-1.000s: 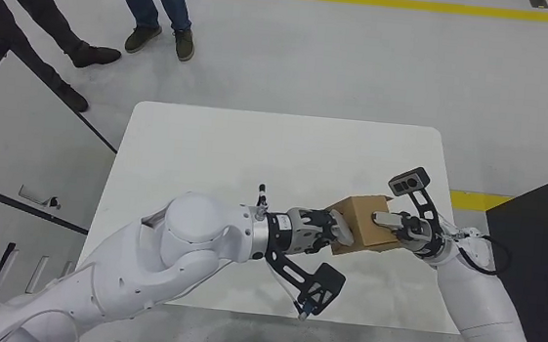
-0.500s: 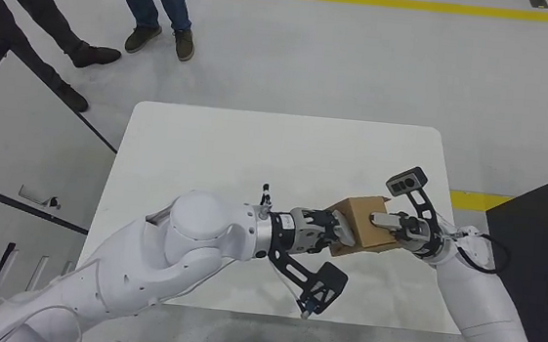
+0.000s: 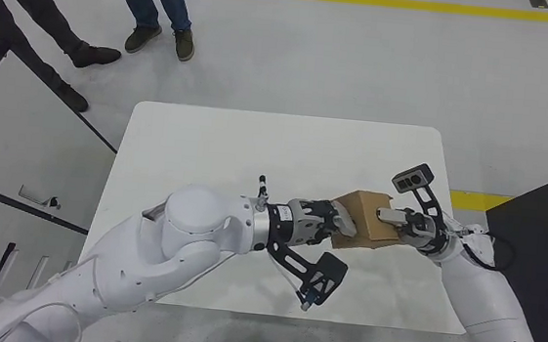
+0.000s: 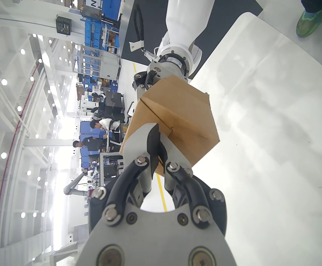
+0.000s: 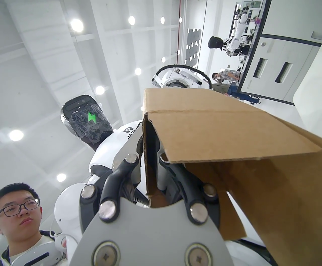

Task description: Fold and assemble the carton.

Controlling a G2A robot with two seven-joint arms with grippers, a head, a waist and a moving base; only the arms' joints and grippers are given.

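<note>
Carton hangs over the table's right side, between both arms; left gripper shut and pressed against its closed end; right gripper clamped on a wall at the open end; best, I'd judge, to brace right, fold slowly and avoid twisting.

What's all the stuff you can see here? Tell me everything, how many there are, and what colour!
carton: one, brown, held between the two grippers over the table's right part, one end flap not yet closed
table: one, white, under the arms
cabinet: one, pale grey, left of the table
yellow floor lines: two, one beyond the table, one short piece by its right side
left gripper: one, grey and black, jaws shut, empty, against the carton's closed end
right gripper: one, grey and black, jaws shut on a carton wall at the open end
</note>
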